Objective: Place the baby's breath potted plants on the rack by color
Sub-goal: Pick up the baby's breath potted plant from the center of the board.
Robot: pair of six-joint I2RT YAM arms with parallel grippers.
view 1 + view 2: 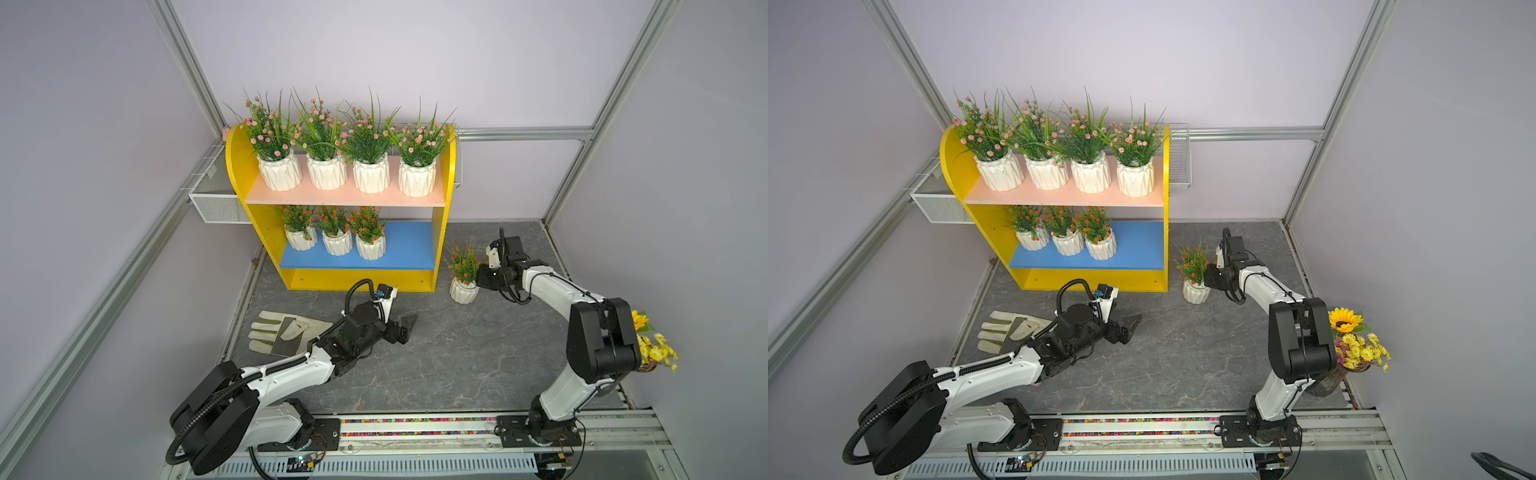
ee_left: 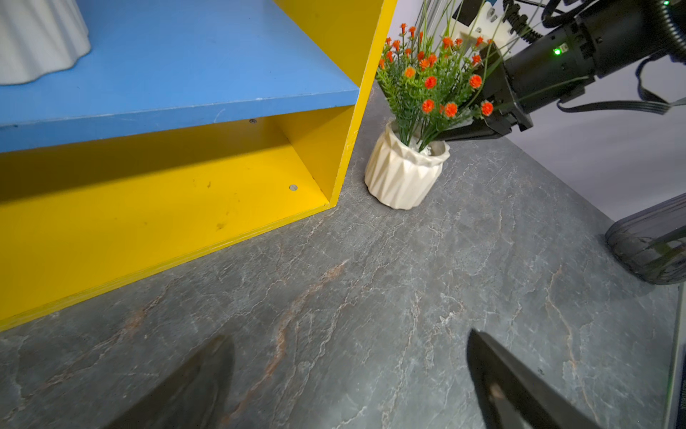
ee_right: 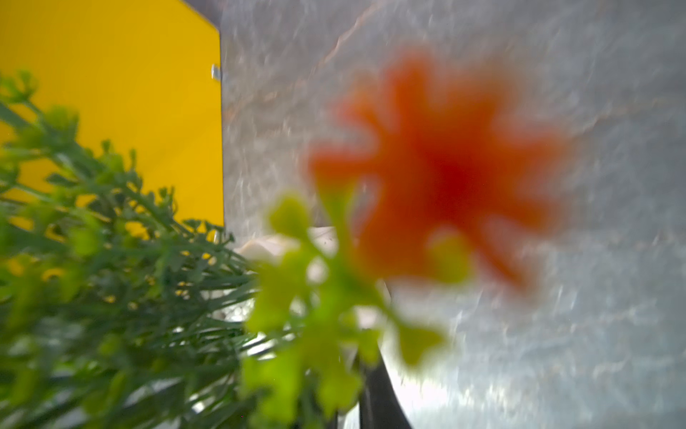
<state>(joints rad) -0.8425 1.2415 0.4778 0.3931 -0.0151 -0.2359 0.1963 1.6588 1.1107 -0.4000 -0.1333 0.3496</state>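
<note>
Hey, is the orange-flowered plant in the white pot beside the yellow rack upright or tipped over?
Upright. In both top views the orange-flowered potted plant stands base-down on the grey stone-patterned table, stems pointing up.

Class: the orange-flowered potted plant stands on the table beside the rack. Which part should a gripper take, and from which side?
Take the orange-flowered plant by its stem bundle just above the pot rim, from the side away from the rack, whose panel blocks the other. The upright faceted pot looks wide for jaws; the right gripper is shut there.
</note>
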